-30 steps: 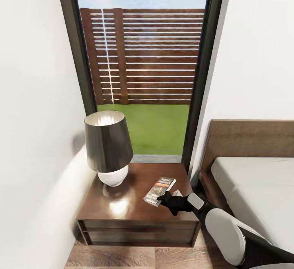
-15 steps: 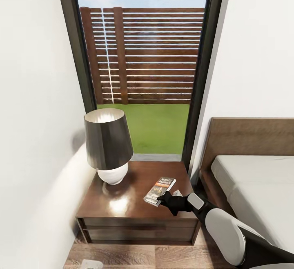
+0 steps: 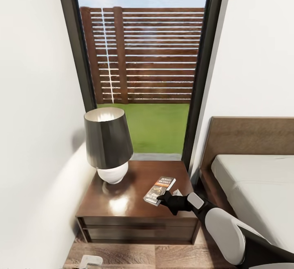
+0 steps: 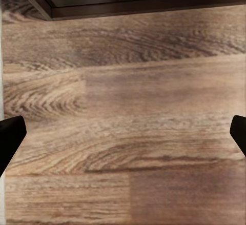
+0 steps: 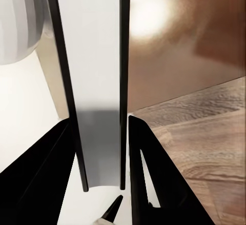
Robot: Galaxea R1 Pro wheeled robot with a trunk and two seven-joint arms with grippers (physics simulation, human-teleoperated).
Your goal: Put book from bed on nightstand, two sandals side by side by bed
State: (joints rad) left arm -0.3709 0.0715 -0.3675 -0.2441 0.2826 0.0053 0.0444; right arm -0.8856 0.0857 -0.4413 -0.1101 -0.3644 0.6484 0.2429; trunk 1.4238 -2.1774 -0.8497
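Right hand [image 3: 165, 198] seemingly gripping book [image 3: 160, 190], glossy nightstand [image 3: 122, 207], window [image 3: 143, 56]

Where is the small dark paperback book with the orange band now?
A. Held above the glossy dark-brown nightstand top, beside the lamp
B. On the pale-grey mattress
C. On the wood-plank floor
A: the book is held above the nightstand, with the right pincer shut on its near edge.
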